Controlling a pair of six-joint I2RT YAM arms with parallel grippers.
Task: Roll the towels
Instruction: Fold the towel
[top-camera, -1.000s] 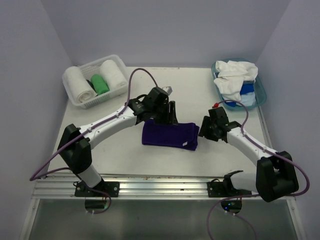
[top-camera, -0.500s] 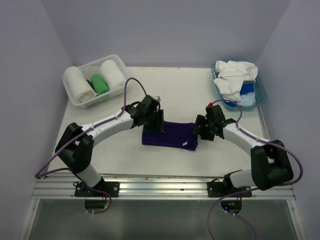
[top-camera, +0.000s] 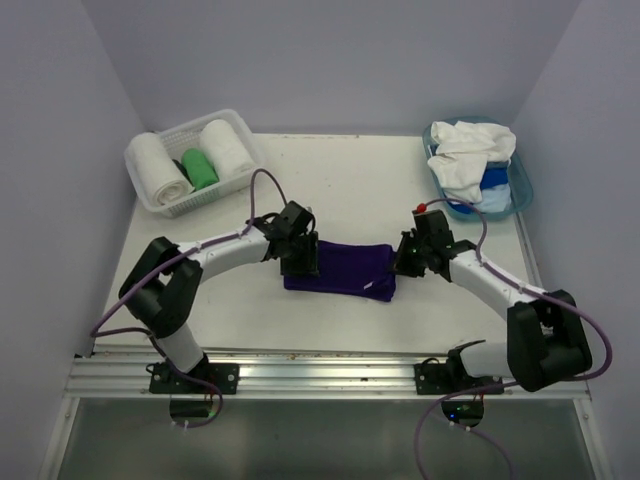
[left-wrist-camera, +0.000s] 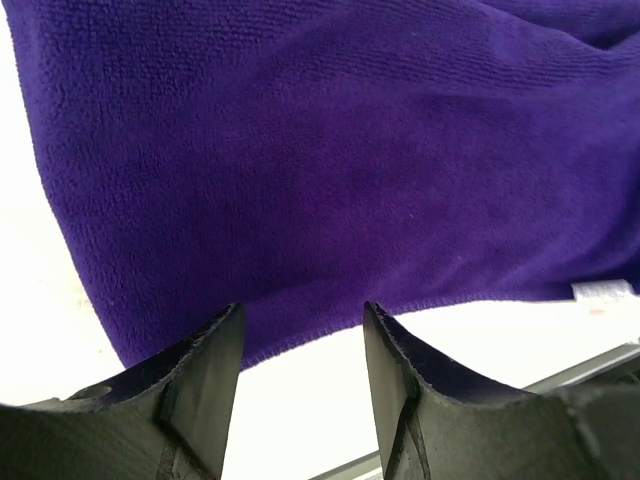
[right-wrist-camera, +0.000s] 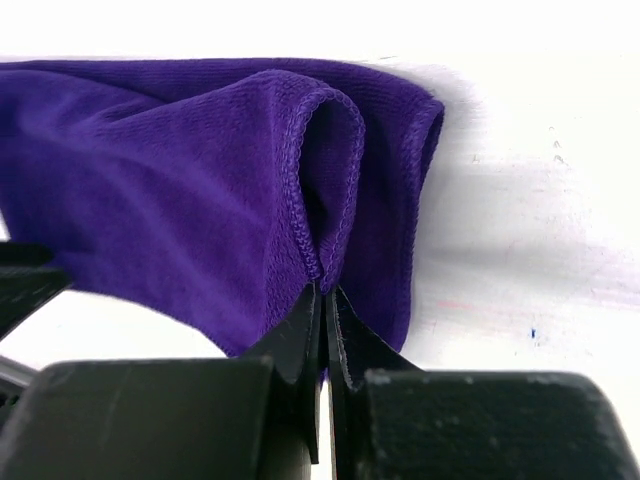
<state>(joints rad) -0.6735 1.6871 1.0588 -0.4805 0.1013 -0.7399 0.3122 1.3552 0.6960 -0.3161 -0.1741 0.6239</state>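
Observation:
A deep purple towel (top-camera: 345, 268) lies folded flat in the middle of the table. My left gripper (top-camera: 308, 258) is low at its left end, open, its fingers (left-wrist-camera: 205, 345) straddling the towel's (left-wrist-camera: 330, 150) near hem over bare table. My right gripper (top-camera: 400, 262) is at the towel's right end, shut on a raised fold of its hemmed edge (right-wrist-camera: 320, 200), pinched between the fingertips (right-wrist-camera: 322, 290). Rolled white towels (top-camera: 157, 170) (top-camera: 228, 146) and a rolled green one (top-camera: 200, 168) lie in the basket. Loose white (top-camera: 465, 155) and blue (top-camera: 496, 180) towels fill the tub.
The white lattice basket (top-camera: 190, 205) stands at the back left of the table. The teal tub (top-camera: 520, 190) stands at the back right. A metal rail (top-camera: 330, 372) runs along the table's near edge by the arm bases.
The left gripper has come down and the right has moved in to the purple towel's ends. The right gripper, open earlier, has shut on the towel's right edge. The left stays open.

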